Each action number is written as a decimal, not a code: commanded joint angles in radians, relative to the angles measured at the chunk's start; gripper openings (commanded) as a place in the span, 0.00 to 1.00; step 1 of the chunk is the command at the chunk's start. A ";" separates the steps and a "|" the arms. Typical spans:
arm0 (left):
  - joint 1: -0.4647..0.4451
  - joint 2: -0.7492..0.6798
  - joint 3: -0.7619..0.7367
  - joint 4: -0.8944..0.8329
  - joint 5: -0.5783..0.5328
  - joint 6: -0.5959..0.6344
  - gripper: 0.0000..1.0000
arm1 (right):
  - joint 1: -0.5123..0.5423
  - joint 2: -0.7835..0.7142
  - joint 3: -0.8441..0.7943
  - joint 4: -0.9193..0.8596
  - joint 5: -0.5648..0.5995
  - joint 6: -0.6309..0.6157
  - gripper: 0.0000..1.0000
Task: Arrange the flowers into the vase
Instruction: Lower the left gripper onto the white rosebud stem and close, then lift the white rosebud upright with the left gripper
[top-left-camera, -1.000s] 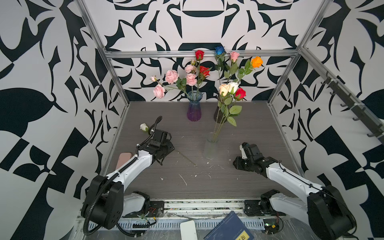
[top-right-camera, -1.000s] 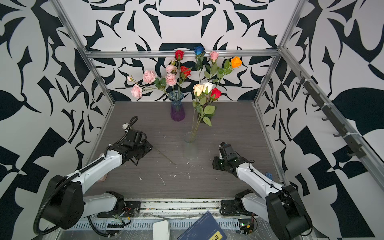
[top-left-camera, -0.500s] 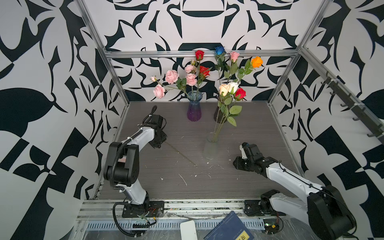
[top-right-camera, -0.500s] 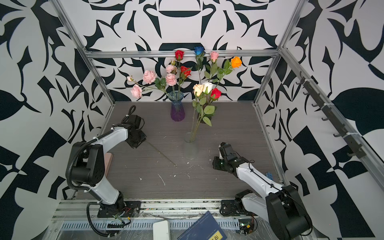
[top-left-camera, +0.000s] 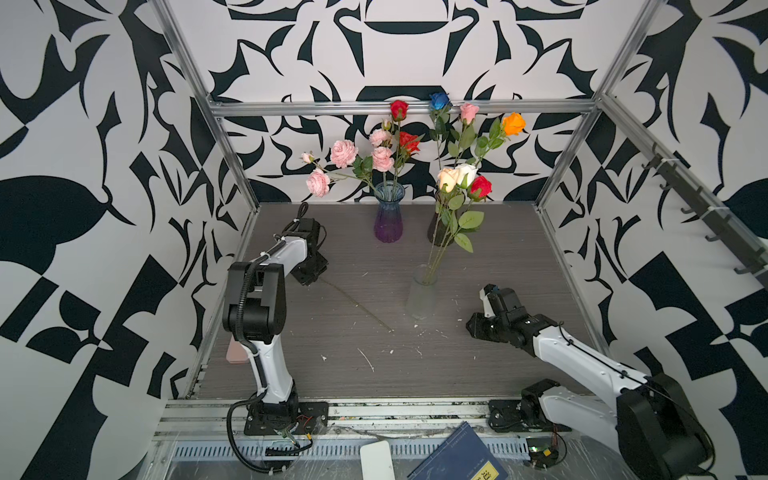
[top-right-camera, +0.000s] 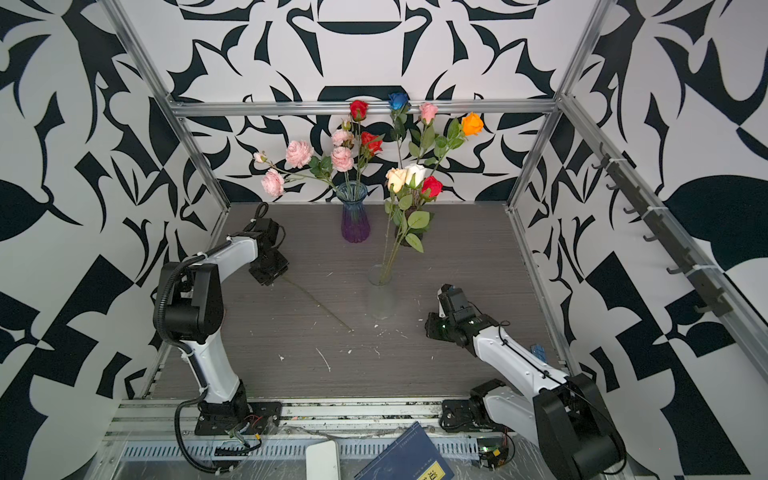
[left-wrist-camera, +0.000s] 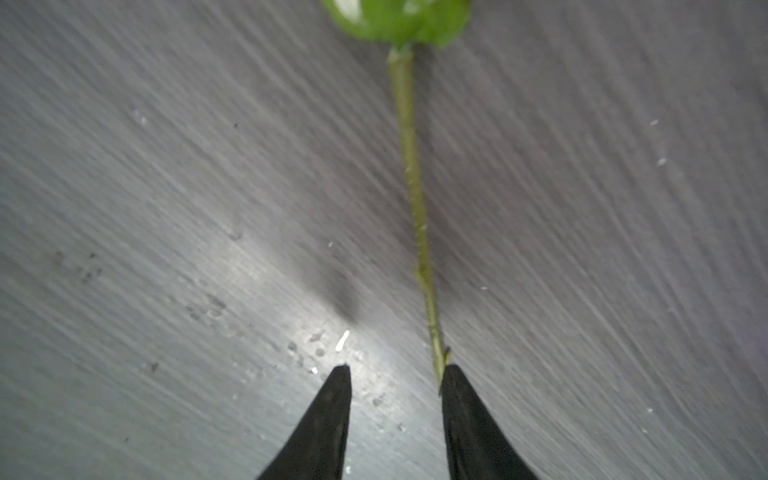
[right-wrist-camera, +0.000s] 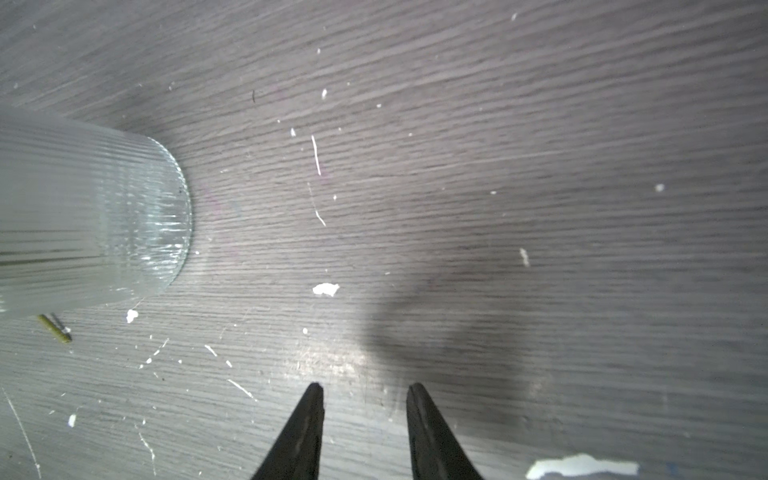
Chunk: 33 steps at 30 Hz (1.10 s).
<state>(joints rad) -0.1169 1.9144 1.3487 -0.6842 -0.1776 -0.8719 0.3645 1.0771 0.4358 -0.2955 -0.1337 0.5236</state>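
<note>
While most flowers (top-left-camera: 449, 178) already stand in three vases, namely purple vase (top-left-camera: 388, 222), dark vase (top-left-camera: 434, 235) and clear vase (top-left-camera: 422, 297), one stem (top-left-camera: 357, 305) lies loose on the table (top-left-camera: 498, 257).

Left end effector (left-wrist-camera: 395, 374): jaws apart, low over that stem, which runs just beside one tip; nothing gripped.

Right end effector (right-wrist-camera: 365, 390): jaws apart, empty, near clear vase.

Outstanding, by estimate: grasp, lift and insert this stem.
</note>
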 joint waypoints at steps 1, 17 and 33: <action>0.000 0.032 0.040 -0.072 -0.031 0.023 0.41 | 0.007 -0.030 -0.005 -0.009 0.020 0.006 0.37; 0.001 0.175 0.165 -0.159 -0.035 0.076 0.42 | 0.007 0.002 0.007 -0.003 -0.010 -0.007 0.37; 0.021 0.062 0.038 -0.085 -0.032 0.104 0.06 | 0.007 -0.036 -0.008 -0.003 0.005 0.000 0.37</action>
<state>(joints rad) -0.1089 2.0193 1.4235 -0.7513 -0.2131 -0.7578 0.3645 1.0554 0.4305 -0.2955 -0.1375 0.5228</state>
